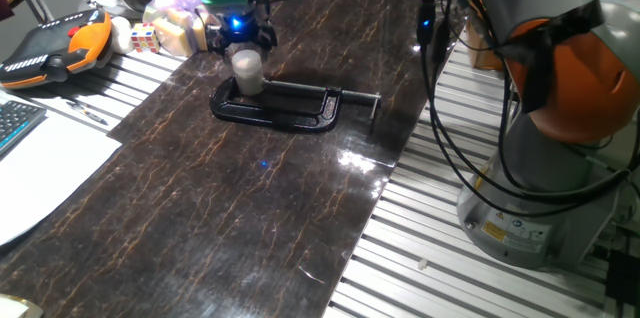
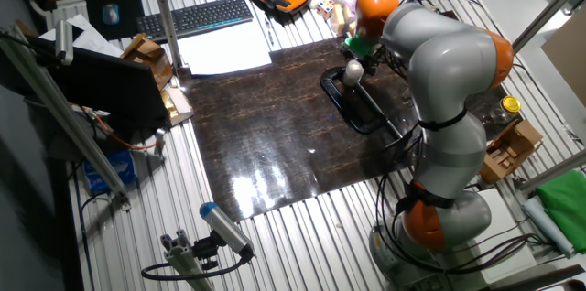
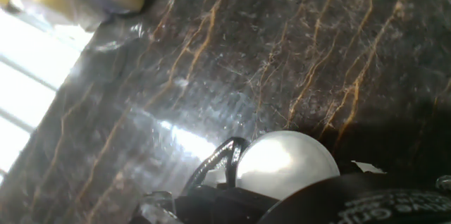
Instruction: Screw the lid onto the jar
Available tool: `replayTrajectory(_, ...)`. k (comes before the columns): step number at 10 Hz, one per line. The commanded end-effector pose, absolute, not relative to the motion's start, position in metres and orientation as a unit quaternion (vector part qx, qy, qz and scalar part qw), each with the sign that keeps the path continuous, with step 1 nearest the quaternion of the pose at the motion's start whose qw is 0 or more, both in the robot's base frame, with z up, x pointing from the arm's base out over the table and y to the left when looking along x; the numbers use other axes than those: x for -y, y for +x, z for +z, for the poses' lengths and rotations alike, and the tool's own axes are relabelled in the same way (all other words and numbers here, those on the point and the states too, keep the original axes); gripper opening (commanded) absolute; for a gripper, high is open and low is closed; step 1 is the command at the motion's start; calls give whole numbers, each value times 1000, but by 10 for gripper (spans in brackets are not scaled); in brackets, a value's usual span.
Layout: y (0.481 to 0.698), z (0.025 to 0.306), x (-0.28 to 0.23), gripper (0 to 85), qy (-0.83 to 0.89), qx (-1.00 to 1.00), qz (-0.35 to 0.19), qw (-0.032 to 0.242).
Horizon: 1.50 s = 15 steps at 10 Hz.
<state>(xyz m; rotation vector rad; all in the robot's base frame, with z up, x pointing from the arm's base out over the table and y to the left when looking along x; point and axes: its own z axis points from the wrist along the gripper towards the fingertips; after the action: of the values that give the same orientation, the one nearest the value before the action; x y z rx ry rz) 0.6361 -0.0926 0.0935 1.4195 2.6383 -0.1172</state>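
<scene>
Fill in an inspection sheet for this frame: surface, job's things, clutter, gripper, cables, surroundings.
Surface: dark marbled mat on a slatted metal table; glare patches, nothing spilled.
Job's things: small whitish jar stands upright inside the frame of the black C-clamp; the hand view shows its round white top. Whether the lid is on it, cannot tell.
Clutter: a Rubik's cube and wrapped objects at the mat's far edge.
Gripper: gripper directly above the jar; fingers' state cannot be told.
Cables: black cables hang beside the arm's base.
Surroundings: teach pendant, keyboard, paper sheets.
</scene>
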Motion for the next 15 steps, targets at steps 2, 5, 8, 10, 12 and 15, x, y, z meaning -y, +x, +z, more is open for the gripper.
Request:
replayTrajectory(2,636,95,92,850,54,-995,-11,82)
replayTrajectory(5,637,96,91,850,-9,-997,2,80)
replayTrajectory(8,637,96,91,850,-64,-996,9,68)
replayTrajectory(10,637,96,91,850,-100,-993,12,56)
replayTrajectory(12,637,97,91,850,-120,-991,18,47)
replayTrajectory(15,637,97,92,850,-152,-987,11,43)
